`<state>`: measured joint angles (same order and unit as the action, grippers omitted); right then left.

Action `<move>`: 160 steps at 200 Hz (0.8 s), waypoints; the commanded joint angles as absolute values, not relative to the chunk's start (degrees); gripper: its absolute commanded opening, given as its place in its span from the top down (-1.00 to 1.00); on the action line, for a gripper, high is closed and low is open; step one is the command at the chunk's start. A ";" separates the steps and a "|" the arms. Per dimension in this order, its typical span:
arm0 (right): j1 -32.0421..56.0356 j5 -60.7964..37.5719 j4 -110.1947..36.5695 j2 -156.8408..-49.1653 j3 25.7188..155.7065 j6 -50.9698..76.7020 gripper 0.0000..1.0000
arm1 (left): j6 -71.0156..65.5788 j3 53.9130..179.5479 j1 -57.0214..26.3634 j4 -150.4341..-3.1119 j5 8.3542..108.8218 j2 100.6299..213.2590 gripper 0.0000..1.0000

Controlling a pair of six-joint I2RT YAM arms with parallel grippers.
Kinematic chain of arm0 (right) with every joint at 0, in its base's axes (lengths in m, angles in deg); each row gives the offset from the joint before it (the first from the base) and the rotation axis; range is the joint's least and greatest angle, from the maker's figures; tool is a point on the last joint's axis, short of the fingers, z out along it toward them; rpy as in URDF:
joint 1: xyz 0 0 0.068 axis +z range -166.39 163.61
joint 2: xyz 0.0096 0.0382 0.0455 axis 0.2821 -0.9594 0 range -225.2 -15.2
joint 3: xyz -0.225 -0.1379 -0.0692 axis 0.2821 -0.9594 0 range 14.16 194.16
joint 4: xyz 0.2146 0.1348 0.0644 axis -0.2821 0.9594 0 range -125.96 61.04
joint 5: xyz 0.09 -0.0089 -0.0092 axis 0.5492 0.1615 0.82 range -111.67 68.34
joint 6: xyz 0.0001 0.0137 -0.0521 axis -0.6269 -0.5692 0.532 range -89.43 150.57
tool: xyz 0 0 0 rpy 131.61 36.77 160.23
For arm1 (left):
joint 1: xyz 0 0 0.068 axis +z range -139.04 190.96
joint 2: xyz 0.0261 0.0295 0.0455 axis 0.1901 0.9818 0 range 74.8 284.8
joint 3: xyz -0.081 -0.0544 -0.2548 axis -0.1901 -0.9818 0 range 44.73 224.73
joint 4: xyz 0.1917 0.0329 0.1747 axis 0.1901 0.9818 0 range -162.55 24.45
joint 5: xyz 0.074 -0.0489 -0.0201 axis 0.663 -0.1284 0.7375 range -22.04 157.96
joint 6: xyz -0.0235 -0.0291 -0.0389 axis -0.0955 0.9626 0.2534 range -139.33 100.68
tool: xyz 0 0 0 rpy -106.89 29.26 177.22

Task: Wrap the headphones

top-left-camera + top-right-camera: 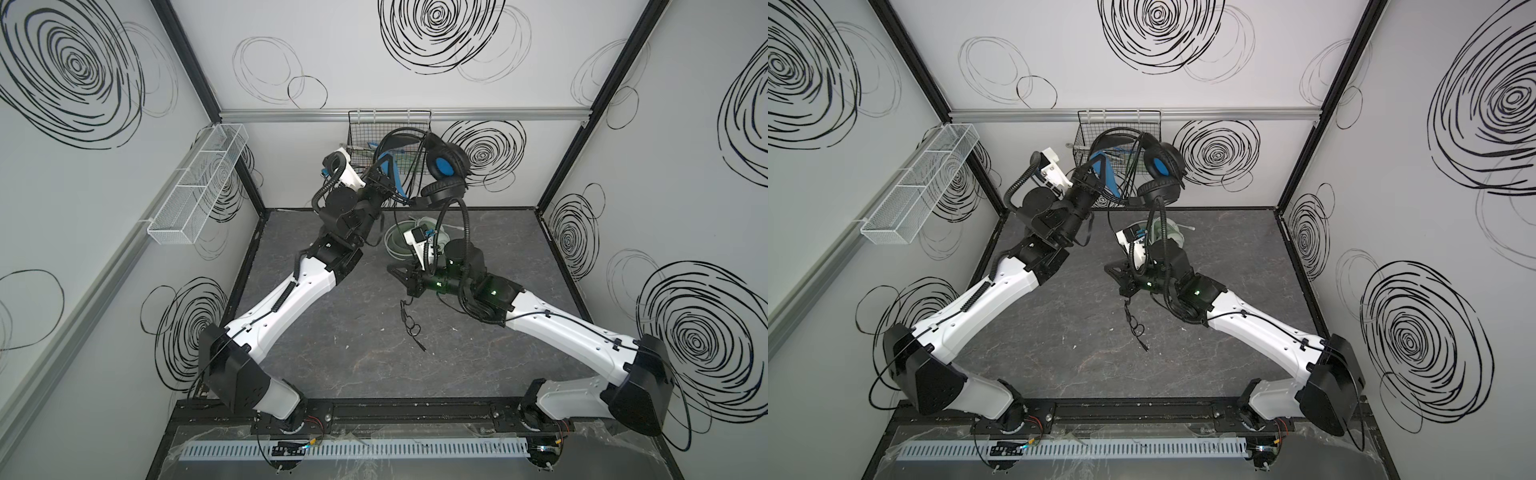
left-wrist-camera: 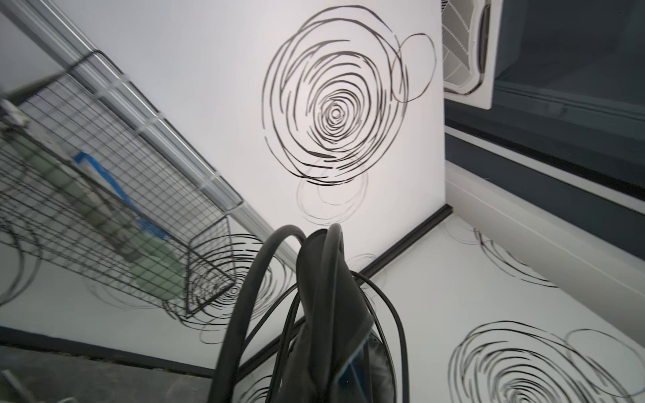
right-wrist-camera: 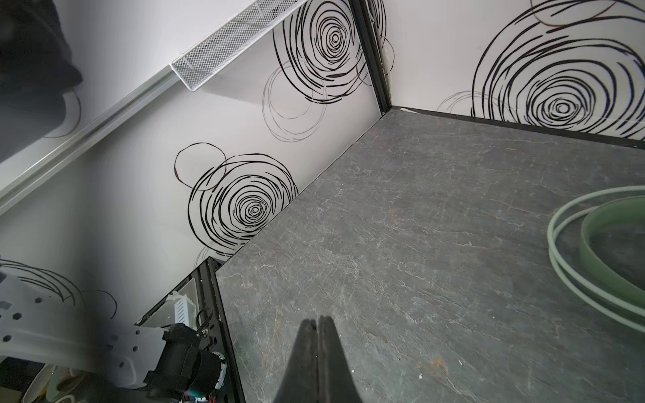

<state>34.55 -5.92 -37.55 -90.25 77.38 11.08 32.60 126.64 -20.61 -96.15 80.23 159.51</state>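
The left jaws are up high at the back, clamped on the blue-padded headband of the black headphones (image 1: 444, 162) (image 1: 1160, 162), which hang in the air clear of the table (image 1: 332, 353). In both top views the two black earcups sit out to the right of the grip, one above the other, the upper one showing its blue lining. From the left wrist camera the band (image 2: 324, 296) rises up close to the lens with loops of black cord around it. Just behind hangs a black wire basket (image 1: 365, 129) (image 2: 122, 209) fixed to the back wall, with something pale green and blue inside.

The right jaws are lower, near the middle of the table, pressed flat together; the fingertips (image 3: 309, 335) meet with nothing showing between them. A loose end of black cord (image 1: 409, 322) (image 1: 1133, 322) with its plug trails just below them in both top views. I cannot tell whether it hangs or lies flat.

Behind the right wrist, the mint-green headphones (image 1: 392, 241) (image 1: 1173, 230) (image 3: 600, 251) lie on the table near the back edge, half hidden by the arm. A white mesh basket (image 1: 199, 183) (image 3: 227, 45) hangs on the left wall.
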 commanded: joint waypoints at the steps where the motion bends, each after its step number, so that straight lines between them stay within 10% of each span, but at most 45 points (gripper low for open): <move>1: 36.26 -5.88 -32.55 -86.64 80.81 14.24 1.00 | 24.25 126.74 -19.74 -96.33 83.92 155.07 1.00; 160: 36.83 -50.40 -12.05 -85.98 104.16 59.60 1.00 | 2.46 130.07 -20.97 -60.12 70.77 149.81 1.00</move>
